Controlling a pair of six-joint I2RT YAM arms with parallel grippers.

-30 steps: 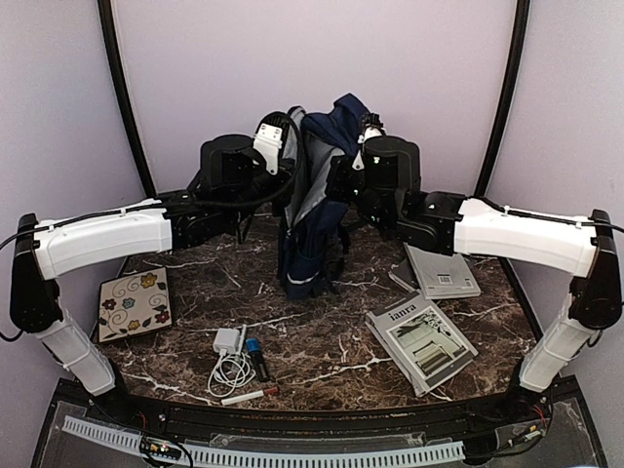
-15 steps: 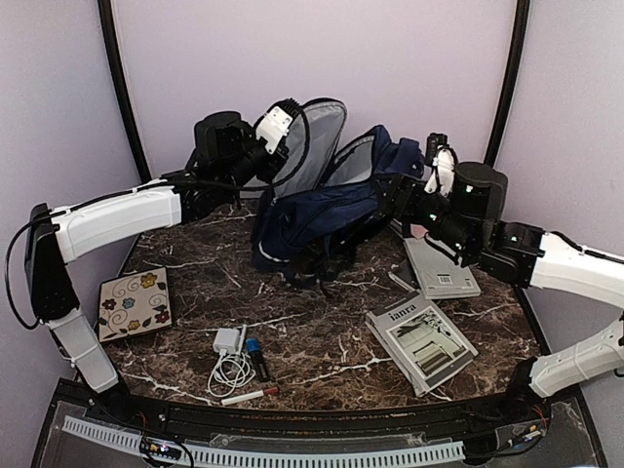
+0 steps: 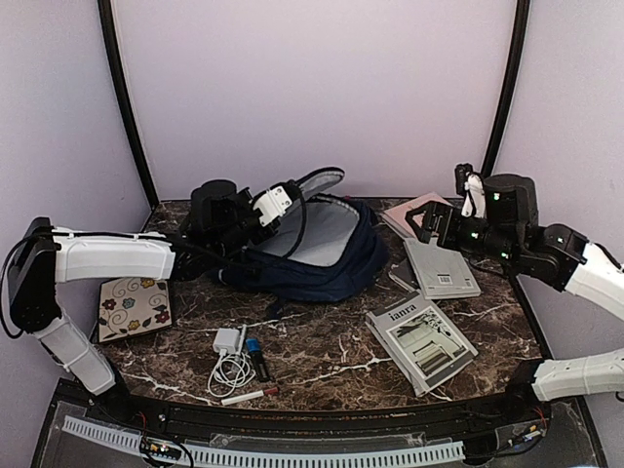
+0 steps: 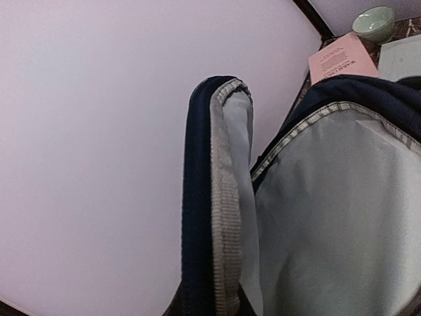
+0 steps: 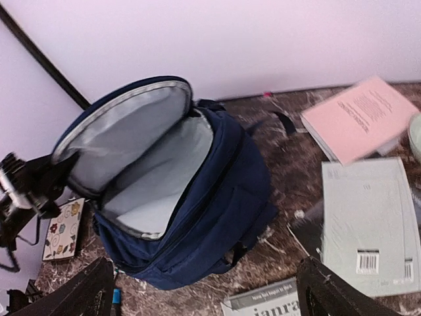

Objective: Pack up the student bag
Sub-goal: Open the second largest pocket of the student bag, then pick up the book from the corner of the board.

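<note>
The student bag [image 3: 322,255], dark navy with a light grey lining, lies on the marble table with its main compartment wide open. My left gripper [image 3: 292,197] is shut on the edge of the bag's raised flap [image 3: 324,179]; in the left wrist view that ribbed grey edge [image 4: 227,197] runs down between the jaws of the left gripper [image 4: 220,306]. My right gripper [image 3: 431,220] hangs open to the right of the bag, apart from it. In the right wrist view the bag [image 5: 210,197] lies below the spread right gripper [image 5: 210,296], which holds nothing.
Right of the bag lie a pink book [image 3: 414,212], a grey booklet [image 3: 441,268] and a grey magazine [image 3: 421,339]. A floral notebook [image 3: 135,302] sits at the left. A white charger with cable [image 3: 230,346] and a marker [image 3: 249,395] lie near the front. A green bowl [image 4: 373,23] stands to the right of the pink book.
The bag, held upright between both grippers, has been laid down open on the table. My right gripper opened, let go and drew back right. My left arm lowered, still gripping the flap.
</note>
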